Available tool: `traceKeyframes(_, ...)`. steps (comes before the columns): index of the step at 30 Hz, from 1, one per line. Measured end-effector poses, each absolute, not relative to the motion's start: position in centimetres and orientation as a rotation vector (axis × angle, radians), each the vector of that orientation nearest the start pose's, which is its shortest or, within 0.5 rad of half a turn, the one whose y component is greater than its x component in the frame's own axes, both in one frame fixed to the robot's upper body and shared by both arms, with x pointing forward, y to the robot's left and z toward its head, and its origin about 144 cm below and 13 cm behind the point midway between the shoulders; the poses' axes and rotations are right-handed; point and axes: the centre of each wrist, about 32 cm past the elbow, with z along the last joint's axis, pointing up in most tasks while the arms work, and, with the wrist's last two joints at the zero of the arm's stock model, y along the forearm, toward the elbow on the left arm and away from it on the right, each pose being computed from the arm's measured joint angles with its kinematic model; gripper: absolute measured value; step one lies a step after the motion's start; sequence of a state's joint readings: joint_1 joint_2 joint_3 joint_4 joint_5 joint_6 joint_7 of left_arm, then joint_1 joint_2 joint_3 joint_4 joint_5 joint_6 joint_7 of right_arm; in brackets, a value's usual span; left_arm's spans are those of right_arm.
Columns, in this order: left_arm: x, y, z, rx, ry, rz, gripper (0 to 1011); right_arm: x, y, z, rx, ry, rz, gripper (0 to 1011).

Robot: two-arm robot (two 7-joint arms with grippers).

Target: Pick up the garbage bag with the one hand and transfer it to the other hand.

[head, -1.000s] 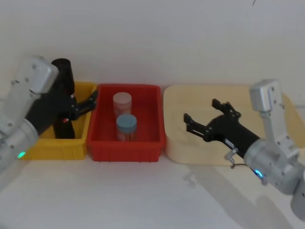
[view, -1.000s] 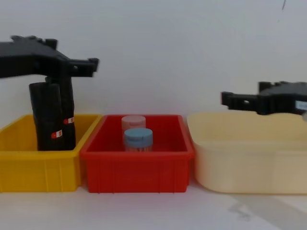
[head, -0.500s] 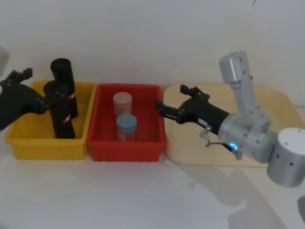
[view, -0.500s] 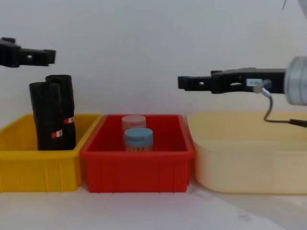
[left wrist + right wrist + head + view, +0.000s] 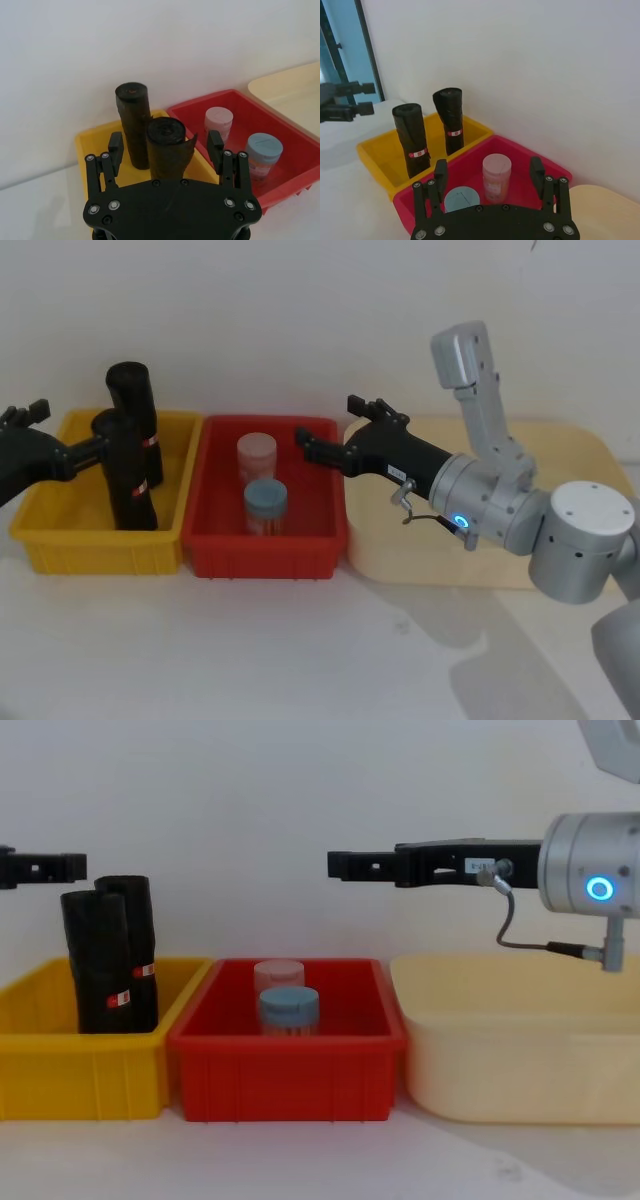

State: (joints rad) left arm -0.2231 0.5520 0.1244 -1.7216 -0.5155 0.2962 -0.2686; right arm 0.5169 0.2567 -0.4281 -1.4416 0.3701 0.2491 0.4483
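The left gripper (image 5: pixel 68 427), fingers spread and empty, hovers at the left side of the yellow bin (image 5: pixel 100 550). It is lined up on the nearer garbage bag (image 5: pixel 128 480), which stands upright there beside its twin roll (image 5: pixel 133 405), apparently ahead of a grasp. Above the red bin (image 5: pixel 265 558) and its blue-lidded jar (image 5: pixel 266 502), the right gripper (image 5: pixel 328 425) hangs wide open, seemingly placed to receive the handover.

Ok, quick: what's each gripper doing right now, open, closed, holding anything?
Left gripper: jaws open, holding nothing.
Right gripper: jaws open, holding nothing.
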Motion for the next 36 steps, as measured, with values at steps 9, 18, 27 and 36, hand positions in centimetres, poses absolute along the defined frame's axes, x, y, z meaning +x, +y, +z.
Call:
traceKeyframes(9,51.2,33.1,127.0,0.061,-0.008,1.126,1000,57.4,-17.9,127.0,-0.039,-0.035,-0.738,999)
traceKeyframes(18,52.5,33.5,126.0,0.066,0.019,1.102,1000,57.7,-17.5,127.0,-0.033,-0.029,-0.729,999)
traceKeyframes(27,53.8,33.8,125.4,0.072,0.039,1.063,1000,58.0,-17.4,127.0,-0.023,-0.022,-0.728,1000)
traceKeyframes(36,55.0,34.0,125.0,0.085,0.038,1.021,1000,58.2,-17.3,127.0,0.001,-0.015,-0.734,1000)
